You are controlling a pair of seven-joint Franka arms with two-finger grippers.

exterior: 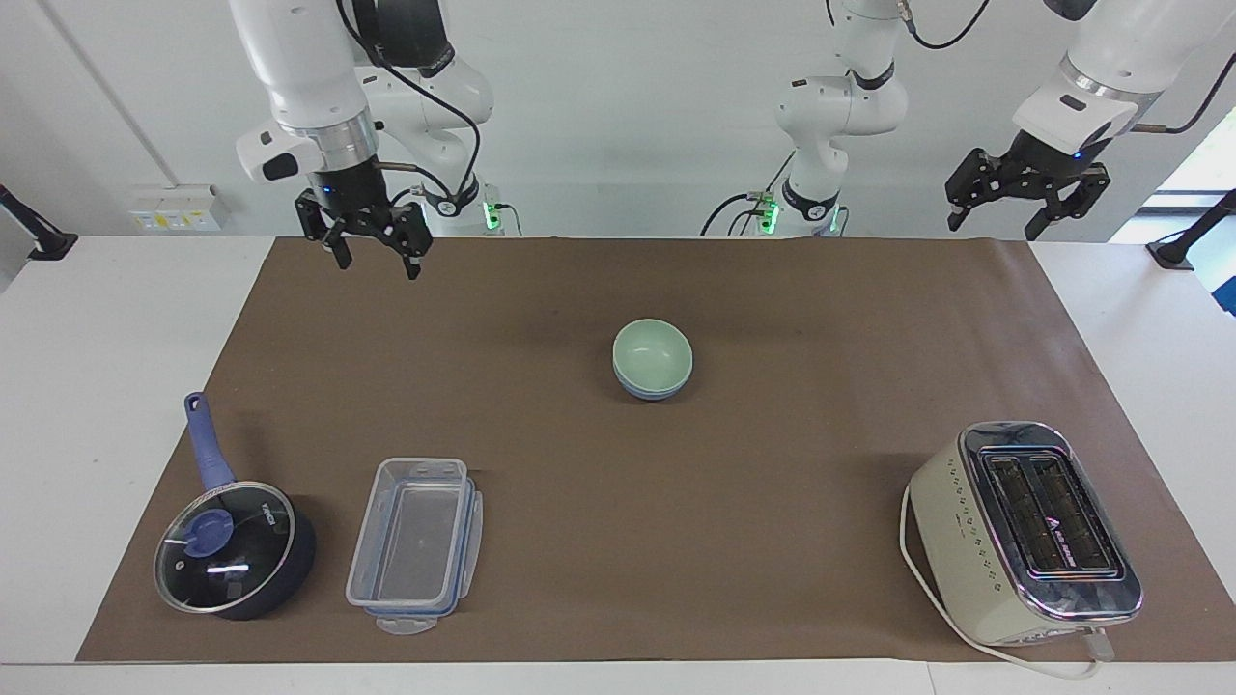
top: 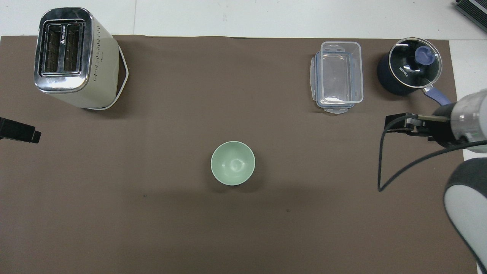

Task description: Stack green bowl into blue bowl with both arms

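Two bowls are sitting mid-mat: green bowl [exterior: 653,353] nested in blue bowl [exterior: 654,390]; right gripper [exterior: 368,253] and left gripper [exterior: 1025,206] are hanging open, empty, over the mat's [exterior: 772,502] right and left sides

The green bowl [exterior: 653,354], small, round and pale mint with a smooth matte inside, sat upright and nested in the blue bowl [exterior: 654,392]. Only a thin periwinkle band of the blue bowl showed beneath the green rim in the facing view; from overhead it was hidden under the green bowl [top: 233,163]. The stacked pair rested on the brown mat near the table's middle.
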